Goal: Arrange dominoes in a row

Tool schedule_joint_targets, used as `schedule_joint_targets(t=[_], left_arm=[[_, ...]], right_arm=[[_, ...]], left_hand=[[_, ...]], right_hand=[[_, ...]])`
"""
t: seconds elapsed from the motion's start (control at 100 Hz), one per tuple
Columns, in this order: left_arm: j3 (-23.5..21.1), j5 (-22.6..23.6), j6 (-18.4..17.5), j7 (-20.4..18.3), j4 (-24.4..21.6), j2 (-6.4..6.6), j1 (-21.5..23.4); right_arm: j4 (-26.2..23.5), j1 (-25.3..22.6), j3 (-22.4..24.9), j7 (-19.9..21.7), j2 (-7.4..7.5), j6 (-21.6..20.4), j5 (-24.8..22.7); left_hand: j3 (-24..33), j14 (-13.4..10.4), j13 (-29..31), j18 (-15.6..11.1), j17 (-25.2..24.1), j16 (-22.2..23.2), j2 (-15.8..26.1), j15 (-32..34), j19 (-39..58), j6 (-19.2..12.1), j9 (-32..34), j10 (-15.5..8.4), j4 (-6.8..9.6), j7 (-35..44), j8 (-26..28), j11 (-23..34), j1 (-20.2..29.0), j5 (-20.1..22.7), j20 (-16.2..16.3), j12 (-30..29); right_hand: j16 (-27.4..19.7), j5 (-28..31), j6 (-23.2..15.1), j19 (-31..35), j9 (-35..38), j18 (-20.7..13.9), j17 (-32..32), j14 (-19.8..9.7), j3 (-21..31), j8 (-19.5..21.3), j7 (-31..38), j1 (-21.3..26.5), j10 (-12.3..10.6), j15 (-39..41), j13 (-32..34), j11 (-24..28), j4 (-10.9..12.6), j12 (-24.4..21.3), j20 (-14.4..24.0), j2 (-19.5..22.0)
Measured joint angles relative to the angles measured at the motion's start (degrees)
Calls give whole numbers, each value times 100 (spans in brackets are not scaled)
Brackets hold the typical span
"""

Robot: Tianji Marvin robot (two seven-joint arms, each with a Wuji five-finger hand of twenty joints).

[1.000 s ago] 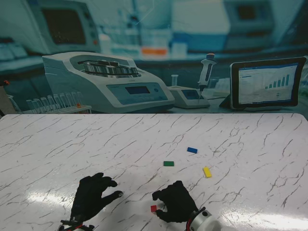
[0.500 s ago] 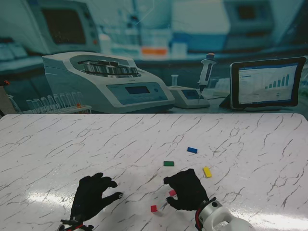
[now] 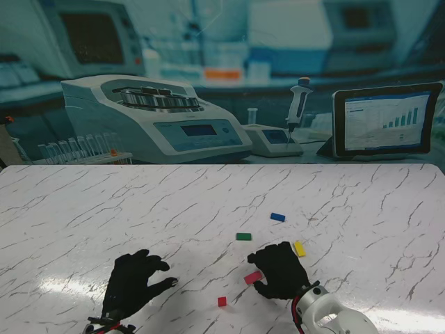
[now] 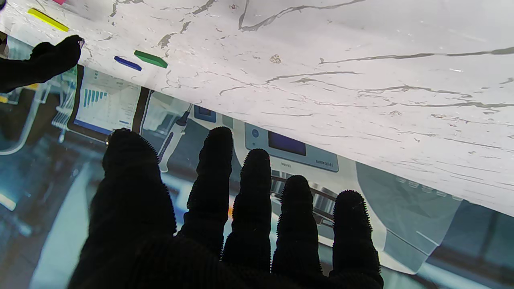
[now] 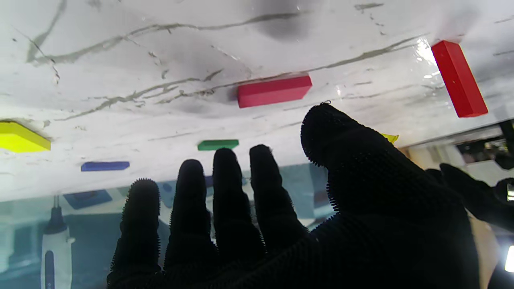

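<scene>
Five small dominoes lie on the marble table: blue [image 3: 277, 217], green [image 3: 243, 236], yellow [image 3: 299, 248], a pinkish-red one [image 3: 253, 277] and a small red one [image 3: 222, 301] nearest to me. My right hand [image 3: 281, 271] hovers open just right of the pinkish-red domino [image 5: 274, 91], fingers spread, holding nothing. The other red domino [image 5: 459, 78] sits off beside the thumb. Yellow [image 5: 20, 137], green [image 5: 218, 144] and blue [image 5: 105, 165] lie beyond the fingers. My left hand [image 3: 135, 285] rests open at the near left, well away from every domino.
A printed lab backdrop stands along the table's far edge [image 3: 222, 165]. The left wrist view shows the green [image 4: 150, 59], blue [image 4: 127, 63] and yellow [image 4: 48, 20] dominoes far off, with my right hand's fingers [image 4: 40, 64] beside them.
My right hand has moved farther from me and to the right, away from the small red domino, uncovering the pinkish-red domino. The left hand has stayed still.
</scene>
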Motion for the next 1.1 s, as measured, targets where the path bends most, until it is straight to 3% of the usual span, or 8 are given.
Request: schedule_joint_targets(t=[0.26,0.52,0.73,0.82,1.01,1.1], left_arm=[[-22,15,10,-83,-36,5,11],[-60,54,24,-139,-101,15,73],[-61,44,25,-136,-101,16,77],[-61,43,25,-137,-101,16,77],[-66,42,31,-158,-118,17,90],[-66,34,32,-158,-119,17,93]], right_arm=[[498,264,-263,-387,4,-133,116],[715,417,-457,-437,6,-124,83],[904,476,-593,-906,2,-90,63],[998,501,-662,-1127,-11,-27,43],[1009,533,-708,-1120,-42,-2,125],[1003,537,-726,-1121,-50,55,132]], left_hand=[[0,0,0,0,13,0,0,0,0,-1,0,-1,0,13,0,1,0,0,0,0],[0,0,0,-4,58,0,0,0,0,-2,0,-2,0,22,0,9,0,0,0,0],[0,0,1,-4,58,0,0,0,0,-3,1,-3,0,75,0,11,0,0,0,1],[0,0,1,-4,58,0,0,0,0,-2,1,-3,0,79,0,11,0,0,0,1],[0,0,1,-4,58,0,0,0,0,-2,1,-4,0,80,0,12,-1,0,0,1],[0,0,1,-4,58,0,0,0,0,-2,1,-4,0,80,0,12,0,0,0,2]], right_hand=[[-4,0,-144,-1,-61,0,0,-89,150,-74,-6,168,-122,0,-3,-101,0,-117,0,0],[-5,4,-297,-1,-152,0,41,-169,229,-82,12,201,-202,146,-4,-31,0,-185,0,33],[-6,262,-506,143,42,0,158,-275,516,117,750,501,-323,501,7,527,0,-52,0,-37],[-6,253,-576,221,87,0,214,-279,713,124,1246,567,-346,643,106,825,-271,102,0,-88],[-6,247,-661,298,74,0,257,-276,790,94,2802,820,-338,836,157,1390,-340,539,0,-231],[47,247,-665,360,71,0,274,-227,808,54,3034,829,-338,925,162,1555,-340,700,0,-268]])
